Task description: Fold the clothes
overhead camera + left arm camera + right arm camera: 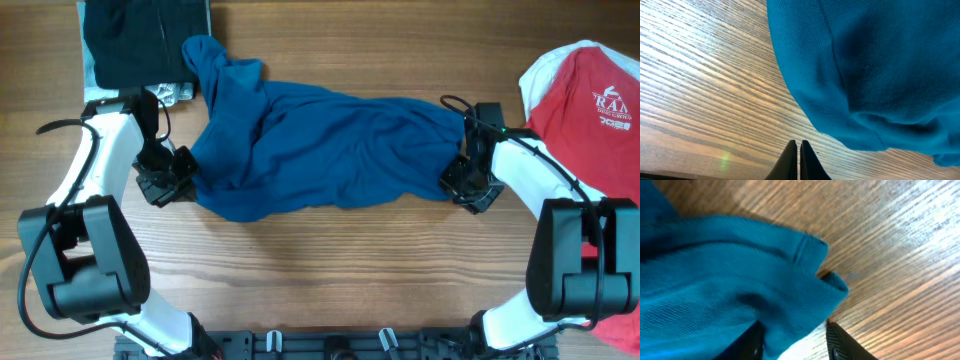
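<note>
The dark blue shirt lies crumpled across the middle of the wooden table. My left gripper is at its left edge. In the left wrist view its fingers are shut and empty over bare wood, with the shirt just beyond. My right gripper is at the shirt's right end. In the right wrist view its fingers are open with a corner of the shirt lying between them. A red T-shirt with white lettering and white sleeves lies at the right edge.
A black garment lies on a grey-blue cloth at the back left corner. Bare wooden tabletop stretches in front of the shirt. The arm bases stand at the front left and front right.
</note>
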Robot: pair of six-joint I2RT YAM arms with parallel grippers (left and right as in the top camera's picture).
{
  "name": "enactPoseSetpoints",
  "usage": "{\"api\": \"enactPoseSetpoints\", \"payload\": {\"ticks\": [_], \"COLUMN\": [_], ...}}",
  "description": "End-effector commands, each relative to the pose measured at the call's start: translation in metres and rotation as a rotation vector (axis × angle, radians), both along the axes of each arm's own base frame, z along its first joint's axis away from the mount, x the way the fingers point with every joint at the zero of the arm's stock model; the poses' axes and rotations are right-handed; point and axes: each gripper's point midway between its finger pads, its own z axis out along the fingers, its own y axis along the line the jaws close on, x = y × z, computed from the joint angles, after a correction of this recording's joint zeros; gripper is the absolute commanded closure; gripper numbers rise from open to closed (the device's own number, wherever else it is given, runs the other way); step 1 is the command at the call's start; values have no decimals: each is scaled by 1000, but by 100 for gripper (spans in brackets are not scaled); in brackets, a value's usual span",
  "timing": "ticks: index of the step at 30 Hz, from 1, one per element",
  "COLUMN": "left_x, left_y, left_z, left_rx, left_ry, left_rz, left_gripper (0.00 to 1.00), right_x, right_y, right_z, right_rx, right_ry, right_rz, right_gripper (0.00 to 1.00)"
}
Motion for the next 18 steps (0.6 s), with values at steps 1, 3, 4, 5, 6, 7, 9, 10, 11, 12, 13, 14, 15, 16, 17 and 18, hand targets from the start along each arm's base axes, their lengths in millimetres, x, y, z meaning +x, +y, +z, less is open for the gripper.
{"api": "enactPoseSetpoints", "payload": {"ticks": [1,3,4,5,6,7,9,10,11,12,13,14,15,16,17,18], "left_x": [0,0,-2,-3,-5,-7,-19,-25,-33,-41,-50,-58,-66,-71,-75,-78], "left_y": [-3,-8,-10,-11,-12,-13,-15,-16,-17,-21,-22,-23,-24,-25,-26,-26], "left_z": [2,5,10,17,29,45,83,100,119,141,161,177,189,195,195,188], "left_rx": [-11,-41,-53,-53,-52,-50,-34,-26,-17,-15,-6,3,11,15,15,10], "left_ry": [-7,-11,-15,-29,-58,-101,-205,-261,-332,-423,-511,-586,-646,-681,-676,-631], "left_rz": [1,7,9,10,9,9,5,4,3,6,27,40,41,40,40,41], "left_gripper": [96,96,96,96,96,96,96,96,96,96,96,96,69,48,37,25], "right_x": [-2,-4,-3,0,4,7,8,4,0,-8,-16,-25,-33,-41,-47,-50], "right_y": [-5,-13,-14,-14,-14,-14,-14,-14,-14,-14,-13,-11,-10,-10,-10,-10], "right_z": [-3,0,8,19,34,50,98,124,141,167,192,215,234,245,251,252], "right_rx": [-22,-71,-79,-78,-76,-75,-69,-66,-64,-61,-55,-48,-45,-44,-44,-44], "right_ry": [4,9,8,-10,-41,-78,-196,-270,-317,-399,-481,-556,-619,-663,-687,-689], "right_rz": [-14,-71,-89,-89,-90,-85,-88,-91,-92,-90,-67,-47,-41,-43,-44,-44], "right_gripper": [87,96,96,96,96,96,96,96,96,96,96,95,96,96,96,95]}}
